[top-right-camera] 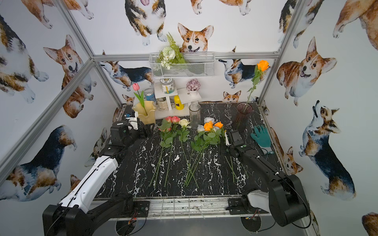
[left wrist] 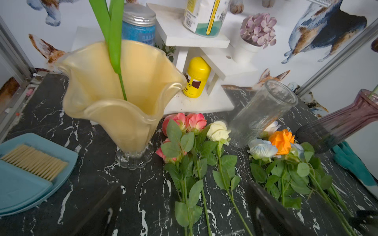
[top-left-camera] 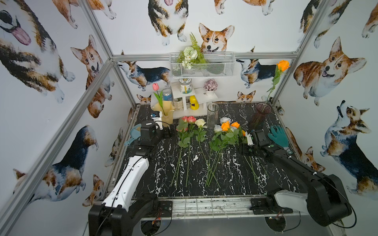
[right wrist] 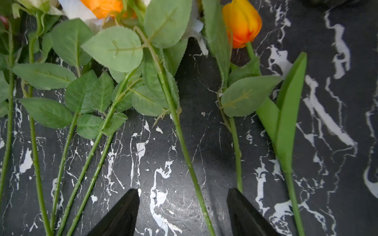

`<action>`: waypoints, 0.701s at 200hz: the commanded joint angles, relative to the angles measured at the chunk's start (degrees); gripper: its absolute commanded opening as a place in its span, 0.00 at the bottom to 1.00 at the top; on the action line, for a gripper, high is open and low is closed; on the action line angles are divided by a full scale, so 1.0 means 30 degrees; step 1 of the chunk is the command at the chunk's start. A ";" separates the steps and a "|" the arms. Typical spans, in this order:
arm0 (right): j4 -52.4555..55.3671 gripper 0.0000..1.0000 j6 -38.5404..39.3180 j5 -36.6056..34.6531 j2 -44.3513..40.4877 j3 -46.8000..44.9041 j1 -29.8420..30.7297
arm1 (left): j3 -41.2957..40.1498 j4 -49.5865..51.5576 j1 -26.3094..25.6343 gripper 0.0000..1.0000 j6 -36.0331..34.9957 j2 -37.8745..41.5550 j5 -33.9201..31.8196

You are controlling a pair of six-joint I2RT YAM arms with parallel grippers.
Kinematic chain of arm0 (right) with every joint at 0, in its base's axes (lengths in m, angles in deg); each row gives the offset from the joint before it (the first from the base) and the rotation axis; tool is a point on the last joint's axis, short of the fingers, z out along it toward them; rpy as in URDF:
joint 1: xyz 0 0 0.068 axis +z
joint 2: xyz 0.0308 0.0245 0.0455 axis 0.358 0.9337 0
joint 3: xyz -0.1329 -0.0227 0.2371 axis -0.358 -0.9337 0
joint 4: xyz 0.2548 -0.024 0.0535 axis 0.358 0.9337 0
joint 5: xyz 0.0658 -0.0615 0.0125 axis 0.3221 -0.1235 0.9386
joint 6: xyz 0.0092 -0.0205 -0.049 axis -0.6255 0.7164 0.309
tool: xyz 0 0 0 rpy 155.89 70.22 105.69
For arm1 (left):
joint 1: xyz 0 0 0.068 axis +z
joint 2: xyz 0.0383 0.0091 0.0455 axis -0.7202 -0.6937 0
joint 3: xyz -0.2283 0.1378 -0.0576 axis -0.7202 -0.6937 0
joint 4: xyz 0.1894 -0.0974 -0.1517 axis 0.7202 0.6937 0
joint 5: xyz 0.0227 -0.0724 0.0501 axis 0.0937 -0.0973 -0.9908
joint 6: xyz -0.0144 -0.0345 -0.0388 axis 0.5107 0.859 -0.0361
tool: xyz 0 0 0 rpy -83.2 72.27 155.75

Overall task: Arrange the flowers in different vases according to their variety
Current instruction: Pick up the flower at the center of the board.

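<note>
Black marbled tabletop (top-left-camera: 235, 183) carries a rose stem (right wrist: 185, 147) running lengthwise between the parted jaws of your right gripper (right wrist: 182, 191), touching neither, orange tulip (right wrist: 241, 22) just beside, while your wide-open left gripper (left wrist: 184, 188) sits farther off.

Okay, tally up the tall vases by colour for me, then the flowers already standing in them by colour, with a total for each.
Creamy-yellow vase: 1
Clear glass vase: 1
Dark purple vase: 1
Total vases: 3
Pink tulip, in the creamy-yellow vase: 1
Orange rose, in the dark purple vase: 1
Total flowers standing in vases: 2
</note>
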 commanded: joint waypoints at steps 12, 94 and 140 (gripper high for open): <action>-0.0124 0.69 0.0031 -0.1252 0.0864 0.0357 0.0532 | -0.0567 -0.0257 -0.0022 1.00 -0.0051 0.0224 0.0928; -0.0325 0.55 0.0292 -0.2333 0.2933 0.0932 0.1070 | -0.1855 -0.0897 -0.0036 1.00 0.0050 0.0656 0.1372; -0.0362 0.44 0.0403 -0.2467 0.3898 0.0963 0.1395 | -0.1922 -0.0918 -0.0036 1.00 0.0146 0.0606 0.1399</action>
